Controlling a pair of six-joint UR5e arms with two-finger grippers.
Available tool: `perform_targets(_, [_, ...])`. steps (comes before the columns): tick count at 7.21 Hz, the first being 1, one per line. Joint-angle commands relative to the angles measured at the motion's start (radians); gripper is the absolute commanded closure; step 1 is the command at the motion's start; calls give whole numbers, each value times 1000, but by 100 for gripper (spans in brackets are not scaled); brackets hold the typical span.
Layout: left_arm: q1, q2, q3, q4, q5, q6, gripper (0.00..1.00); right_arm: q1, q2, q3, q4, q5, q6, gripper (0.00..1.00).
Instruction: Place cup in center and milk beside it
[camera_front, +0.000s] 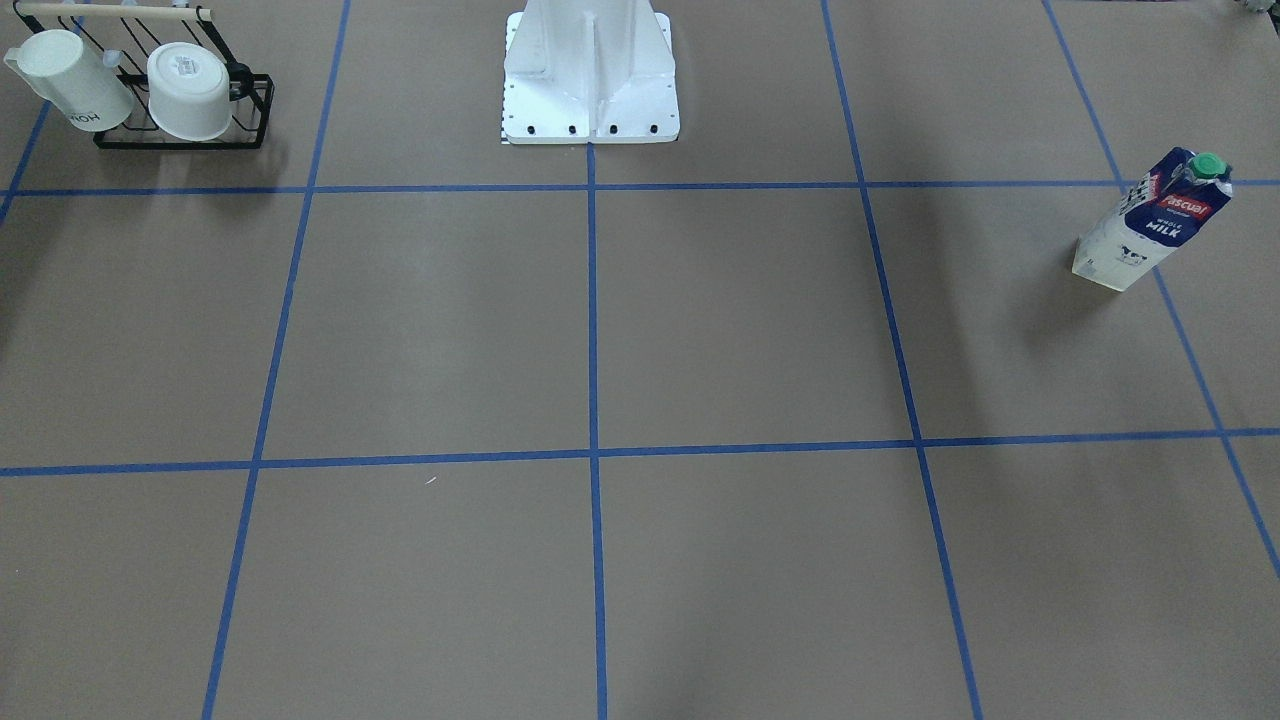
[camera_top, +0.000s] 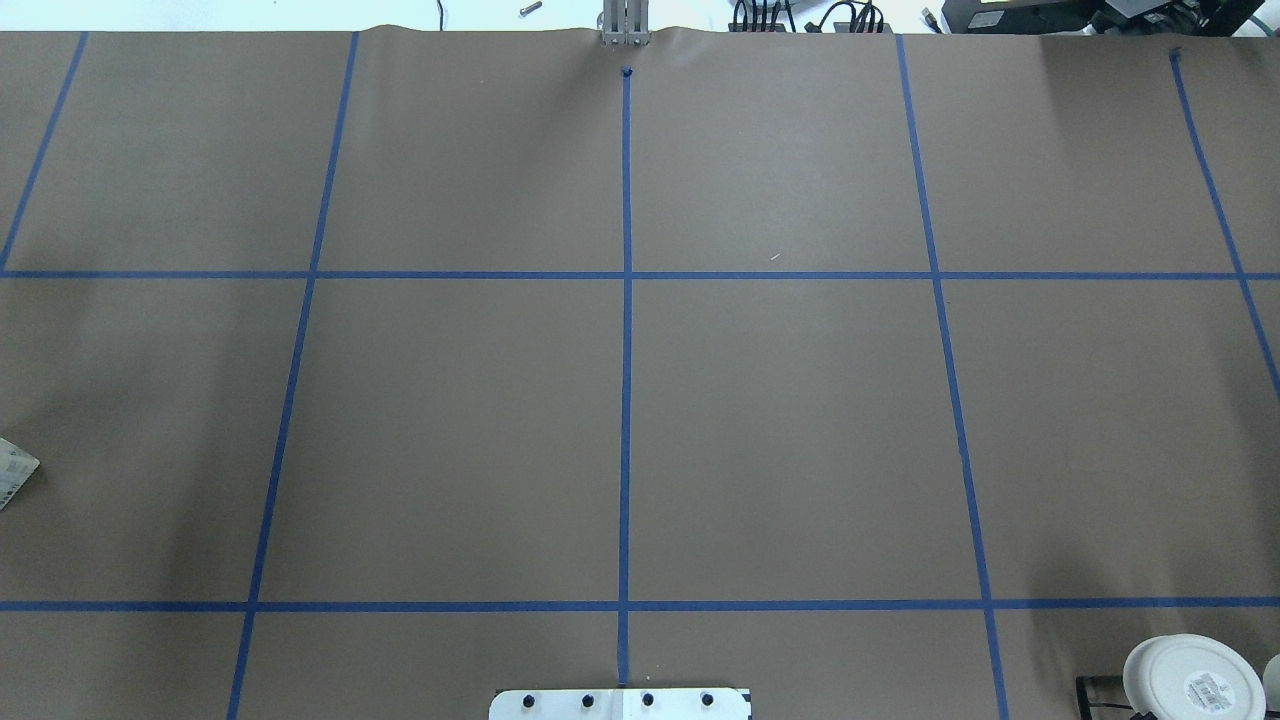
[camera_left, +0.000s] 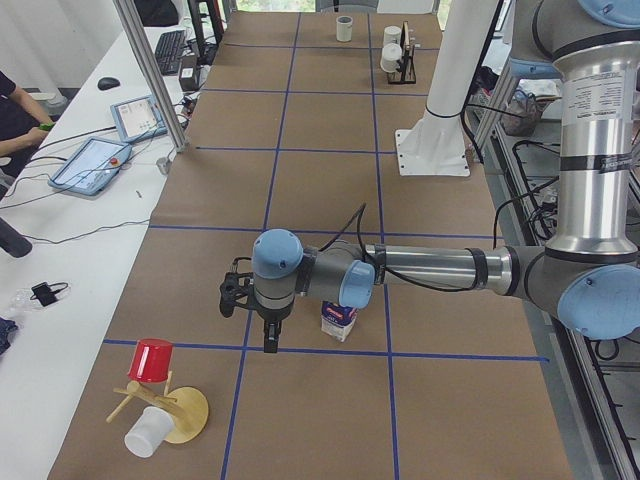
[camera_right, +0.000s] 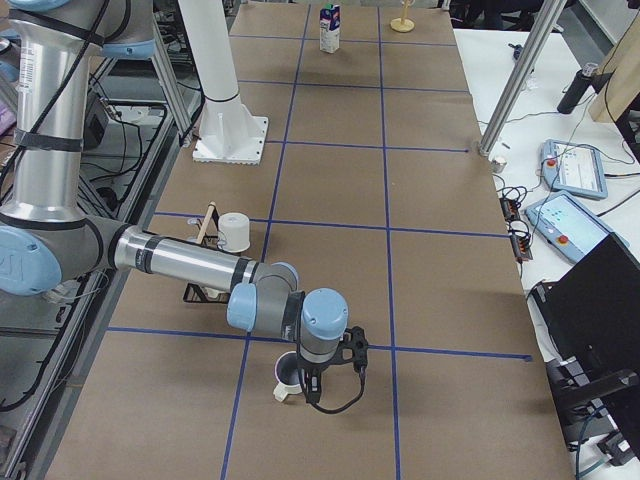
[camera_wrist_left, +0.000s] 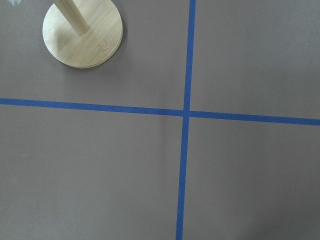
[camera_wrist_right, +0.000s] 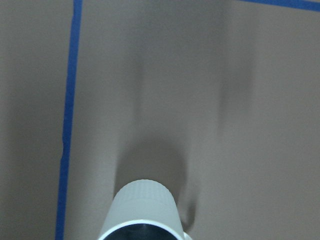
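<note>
Brown paper covers the surface (camera_front: 750, 330), ruled into squares by blue tape (camera_front: 592, 300). At the robot's right end a black wire rack (camera_front: 255, 110) holds a tall lettered mug (camera_front: 70, 80) and a wider cup (camera_front: 190, 90), base outward. The cup (camera_right: 286, 382) stands upright in the next square toward that end, apart from the rack. The right hand (camera_right: 311, 393) hangs just beside it; how wide that hand is cannot be told. The milk (camera_front: 1150, 222) stands upright at the left end, just behind the left arm's wrist. The left hand (camera_left: 270, 342) points down near a tape line, and its spread cannot be told either. Near it a wooden stand (camera_left: 185, 412) carries a red cup (camera_left: 152, 360) and a white tumbler (camera_left: 148, 432). A white desk (camera_left: 60, 230) with tablets runs alongside.
</note>
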Motion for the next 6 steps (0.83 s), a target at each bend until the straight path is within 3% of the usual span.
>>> perform_targets(1, [0, 1, 0, 0, 0, 2, 2, 2, -4, -86, 119, 43, 0, 0])
perform_targets(6, [0, 1, 1, 0, -2, 2, 2, 2, -36, -117, 124, 93, -19, 0])
